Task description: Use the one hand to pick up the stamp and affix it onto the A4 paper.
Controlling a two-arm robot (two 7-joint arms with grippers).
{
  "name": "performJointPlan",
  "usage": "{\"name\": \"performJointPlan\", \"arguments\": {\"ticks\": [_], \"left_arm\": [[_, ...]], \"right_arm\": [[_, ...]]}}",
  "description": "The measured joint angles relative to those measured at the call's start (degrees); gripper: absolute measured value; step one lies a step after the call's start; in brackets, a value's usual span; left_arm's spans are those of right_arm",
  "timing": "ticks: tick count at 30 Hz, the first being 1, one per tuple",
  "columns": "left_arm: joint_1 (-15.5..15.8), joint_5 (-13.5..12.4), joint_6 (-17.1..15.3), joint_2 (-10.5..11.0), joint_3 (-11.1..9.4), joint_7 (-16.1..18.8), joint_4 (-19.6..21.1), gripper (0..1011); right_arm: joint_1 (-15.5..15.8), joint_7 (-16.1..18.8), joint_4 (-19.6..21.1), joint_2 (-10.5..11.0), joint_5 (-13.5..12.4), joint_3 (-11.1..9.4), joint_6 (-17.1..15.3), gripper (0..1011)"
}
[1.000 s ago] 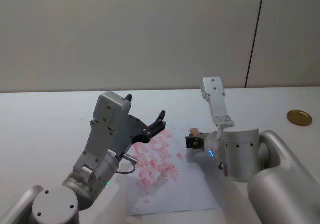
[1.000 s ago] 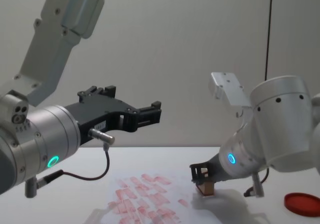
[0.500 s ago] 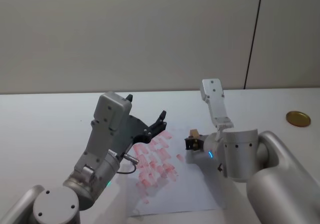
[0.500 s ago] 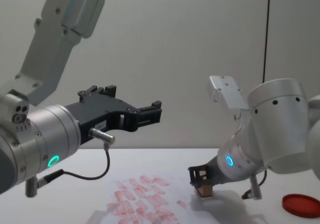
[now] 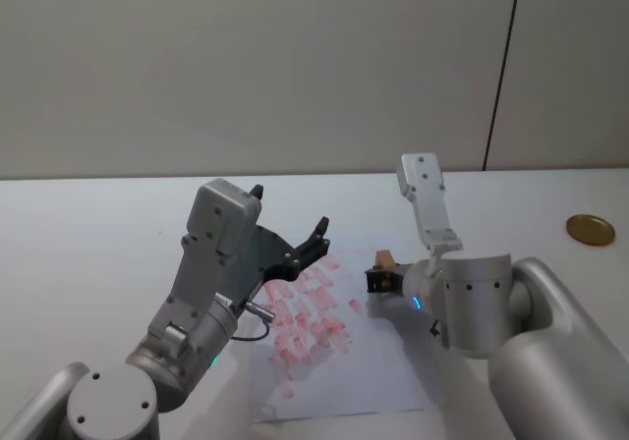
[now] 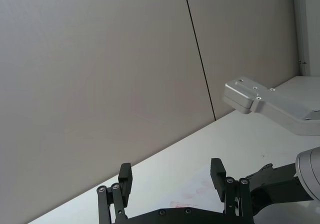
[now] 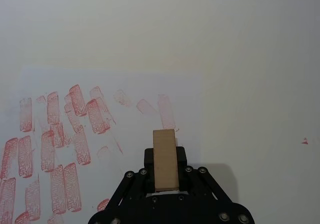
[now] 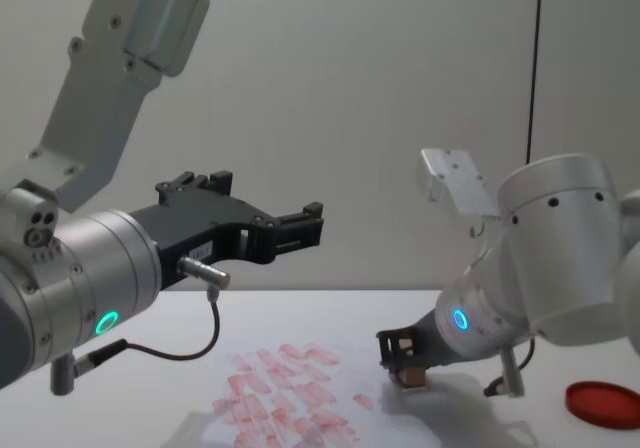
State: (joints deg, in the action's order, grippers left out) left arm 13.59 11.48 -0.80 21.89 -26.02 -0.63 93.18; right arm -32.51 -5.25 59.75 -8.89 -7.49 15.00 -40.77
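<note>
Right claw [image 5: 378,274] marginally shifted; one stamp [image 7: 164,159]

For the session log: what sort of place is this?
Probably a test lab: plain white table, bare grey wall panels, and the A4 paper crowded with red imprints. The right gripper holds the stamp at its edge; the left gripper hovers open.

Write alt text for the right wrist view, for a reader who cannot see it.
The right tool grips the tan wooden stamp upright over the A4 paper. The sheet is covered with red imprints and lies on a white table.
</note>
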Motion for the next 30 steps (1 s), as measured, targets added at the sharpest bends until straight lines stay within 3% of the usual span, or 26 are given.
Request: {"name": "performJointPlan", "arguments": {"ticks": [9, 21, 30], "left_arm": [[0.0, 0.0, 0.0, 0.0, 0.0, 0.0, 0.0, 993], [0.0, 0.0, 0.0, 0.0, 0.0, 0.0, 0.0, 993], [0.0, 0.0, 0.0, 0.0, 0.0, 0.0, 0.0, 993]], "right_arm": [[1.41, 0.31, 4.24, 0.32, 0.01, -0.09, 0.92, 219], [2.31, 0.63, 13.69, 0.75, -0.23, -0.77, 3.41, 219], [3.26, -1.29, 19.2, 1.43, -1.43, -2.17, 2.99, 219]]}}
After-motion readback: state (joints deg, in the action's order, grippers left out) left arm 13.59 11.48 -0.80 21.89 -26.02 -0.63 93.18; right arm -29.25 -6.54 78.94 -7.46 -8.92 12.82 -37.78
